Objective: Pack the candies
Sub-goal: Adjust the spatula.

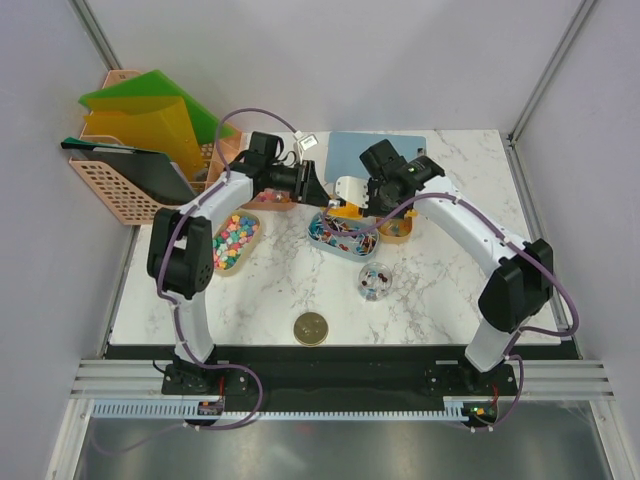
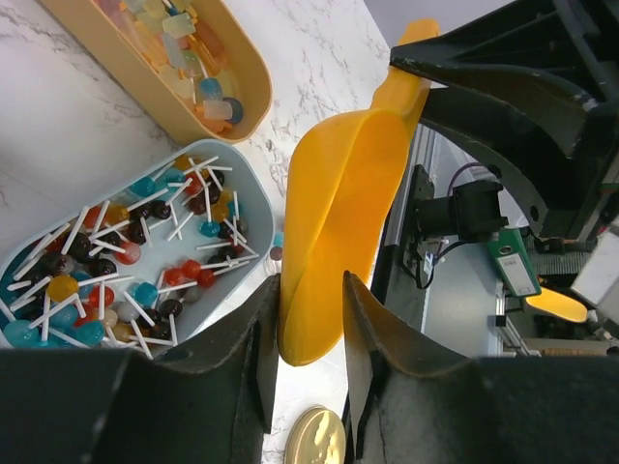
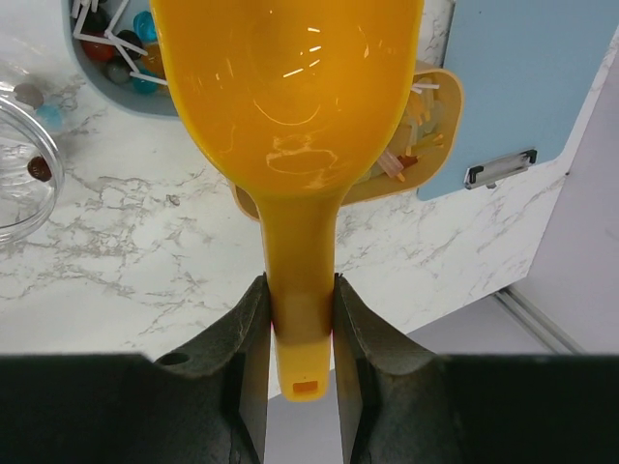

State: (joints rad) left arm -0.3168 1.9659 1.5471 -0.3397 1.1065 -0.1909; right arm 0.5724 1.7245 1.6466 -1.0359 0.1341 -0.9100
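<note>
Packing barely begun. The jar (image 1: 374, 281) holds few candies (image 1: 232, 240); most remain in the trays (image 2: 253, 97). Right claw (image 3: 300, 290) is clamped on the empty scoop (image 3: 290, 116). Left claw (image 2: 311, 285) straddles its bowl, closing. Lid (image 1: 311, 327) lies near, off.

You'll see the scoop (image 3: 290, 116) is glossy orange plastic, smooth enough to catch highlights. The right gripper (image 3: 298, 290) looks like matt black plastic. Your desk (image 1: 430, 290) has a smooth, marble-look top. The lid (image 1: 311, 327) near its front edge shines like gold metal.
</note>
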